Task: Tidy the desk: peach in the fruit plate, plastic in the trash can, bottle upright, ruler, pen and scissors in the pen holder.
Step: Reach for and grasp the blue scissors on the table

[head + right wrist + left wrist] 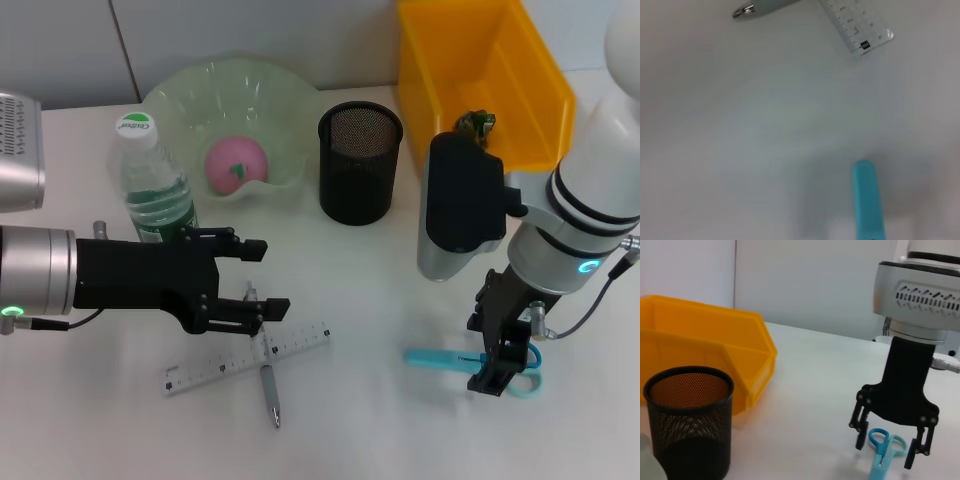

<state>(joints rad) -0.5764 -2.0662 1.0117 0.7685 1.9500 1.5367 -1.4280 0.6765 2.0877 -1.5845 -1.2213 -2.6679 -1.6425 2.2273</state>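
Note:
The teal scissors lie flat on the white desk at the front right. My right gripper is open and low over their handle end, one finger on each side, as the left wrist view shows around the scissors. The clear ruler and the grey pen lie crossed at front centre. My left gripper is open and empty just above them. The pink peach sits in the green fruit plate. The bottle stands upright. The black mesh pen holder looks empty.
The yellow bin stands at the back right, with a small dark green thing in it, partly hidden by my right arm. The right wrist view shows the scissors' tip, the ruler's end and the pen's end.

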